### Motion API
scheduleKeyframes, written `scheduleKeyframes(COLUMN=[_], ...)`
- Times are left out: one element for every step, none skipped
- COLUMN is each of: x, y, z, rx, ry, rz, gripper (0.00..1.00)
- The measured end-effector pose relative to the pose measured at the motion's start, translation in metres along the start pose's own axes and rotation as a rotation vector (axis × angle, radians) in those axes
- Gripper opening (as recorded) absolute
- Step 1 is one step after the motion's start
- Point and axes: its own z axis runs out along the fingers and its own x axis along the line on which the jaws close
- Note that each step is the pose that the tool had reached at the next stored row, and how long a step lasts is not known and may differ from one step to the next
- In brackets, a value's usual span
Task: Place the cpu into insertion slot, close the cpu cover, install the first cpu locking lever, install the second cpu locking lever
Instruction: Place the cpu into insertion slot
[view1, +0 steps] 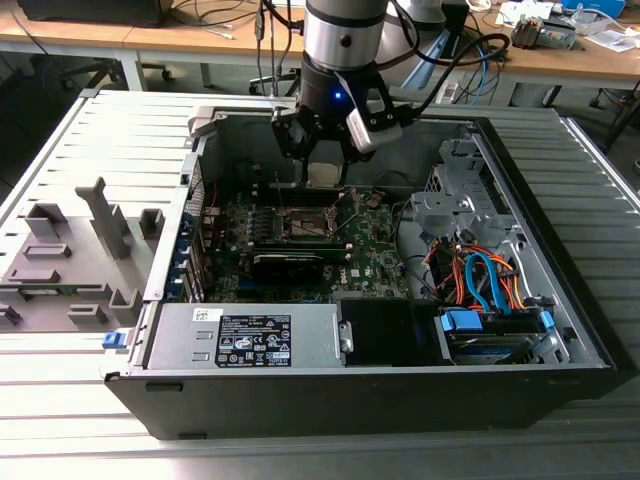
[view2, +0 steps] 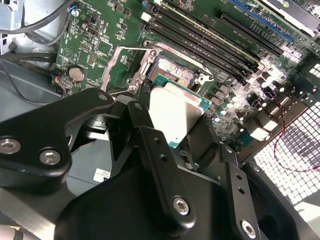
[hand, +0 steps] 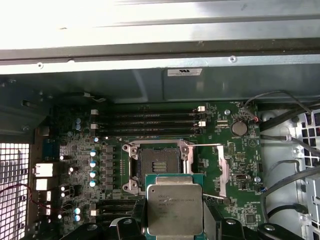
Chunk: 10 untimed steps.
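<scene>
1. Currently the end effector (view1: 322, 168) is clenched on the chip (hand: 175, 210), pinching it by two opposite edges with its silvery face turned up toward the first wrist camera.
2. The chip hangs in the air inside the open computer case (view1: 350, 400), which stands on the slatted bench (view1: 60, 130). In both wrist views it overlaps the near edge of the slot (hand: 157, 165) and is not yet over its middle.
3. The slot lies bare on the green board (hand: 217, 127), beside the row of long memory sockets (hand: 150, 122) and near the case wall farthest from the exterior camera.
4. The cover (hand: 223, 167), as I read the silvery plate at one edge of the slot, stands swung open, so the way down looks free.
5. To seat the chip well, I judge it should be centred over the recess with its edges parallel to the metal rim. Its corner mark should match the slot's, but that mark is too small to make out.
6. It should go down flat and without pressing, since any tilt or sideways slide could bend the fine contacts.
7. The black fingers (view2: 145, 125) reach past the chip's edges, so they could catch the slot's rim on the way down.
</scene>
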Motion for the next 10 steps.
scheduleKeyframes(x=[0.0000, 0.0001, 0.0001, 0.0001, 0.0002, 0.0002, 0.0002, 0.0003, 0.0003, 0.0004], y=[0.0000, 0.0000, 0.0000, -0.0001, -0.0001, -0.0001, -0.0001, -0.0002, -0.0002, -0.0002], z=[0.0001, 0.0004, 0.0006, 0.0008, 0.0010, 0.0012, 0.0014, 0.0017, 0.0018, 0.0020], rx=[0.0001, 0.0000, 0.0000, 0.0000, 0.0001, 0.0001, 0.0001, 0.0000, 0.0001, 0.0000], ry=[0.0000, 0.0000, 0.0000, 0.0000, 0.0000, 0.0000, 0.0000, 0.0000, 0.0000, 0.0000], rz=[0.000, 0.000, 0.000, 0.000, 0.000, 0.000, 0.000, 0.000, 0.000, 0.000], gripper=[0.54, 0.54, 0.54, 0.54, 0.54, 0.54, 0.54, 0.54, 0.54, 0.54])
